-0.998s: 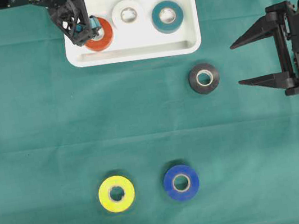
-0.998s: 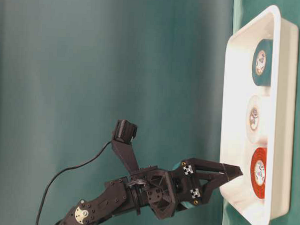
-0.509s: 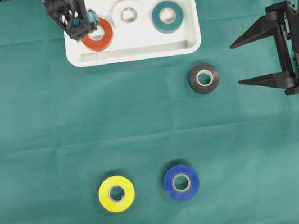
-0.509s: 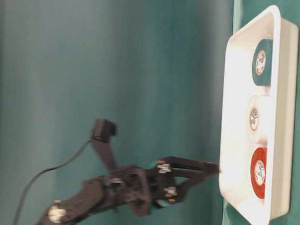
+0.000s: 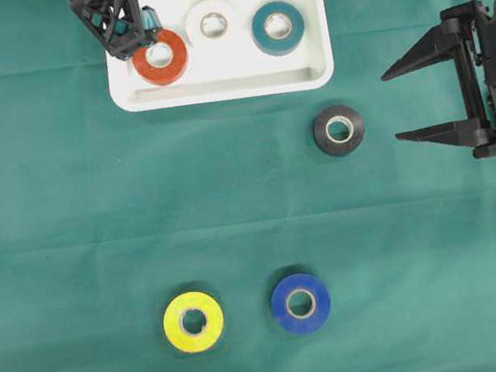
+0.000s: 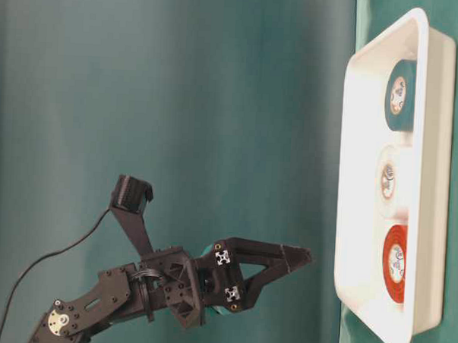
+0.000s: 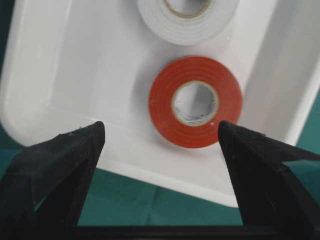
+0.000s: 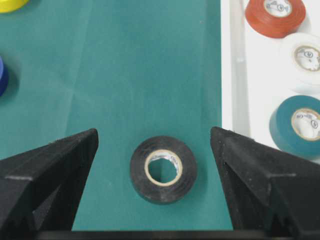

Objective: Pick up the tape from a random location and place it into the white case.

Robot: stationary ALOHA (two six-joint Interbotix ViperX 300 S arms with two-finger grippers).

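Observation:
The white case [image 5: 223, 86] lies at the top middle and holds a red tape [image 5: 177, 57], a white tape [image 5: 196, 26] and a teal tape [image 5: 261, 31]. My left gripper [image 5: 125, 35] hangs open and empty above the case's left end; the left wrist view shows its tips [image 7: 160, 131] apart over the case rim, with the red tape [image 7: 162, 107] free beyond them. A black tape [image 5: 321, 133] lies flat on the cloth below the case's right corner. My right gripper [image 5: 391, 107] stands open just right of it, level with it, jaws wide and empty [image 8: 154, 131].
A yellow tape [image 5: 176, 326] and a blue tape [image 5: 281, 307] lie side by side near the front edge. Green cloth covers the whole table. In the table-level view the left gripper [image 6: 301, 258] floats off the case [image 6: 360, 132].
My left gripper has lifted up and away from the case and the red tape, staying open. The right arm and all tapes have stayed put.

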